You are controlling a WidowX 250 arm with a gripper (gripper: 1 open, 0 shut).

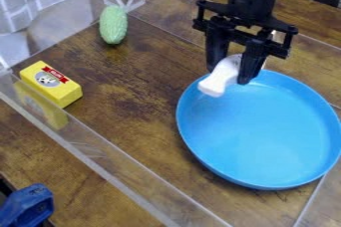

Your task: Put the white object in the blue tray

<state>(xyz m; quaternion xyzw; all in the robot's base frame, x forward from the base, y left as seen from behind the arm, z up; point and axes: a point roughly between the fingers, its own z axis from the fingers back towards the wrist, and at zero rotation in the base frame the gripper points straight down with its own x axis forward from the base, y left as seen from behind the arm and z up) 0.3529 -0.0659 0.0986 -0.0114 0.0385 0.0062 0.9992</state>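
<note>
My gripper point(234, 64) is part-closed on the white object point(221, 75), evidently gripped so it can be released inside, and I find it held above the far edge of the blue tray point(258, 141).

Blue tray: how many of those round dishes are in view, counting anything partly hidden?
1. The blue tray sits on the right side of the table, below the gripper. I see no second one, though the arm hides some of the table behind it.
</note>
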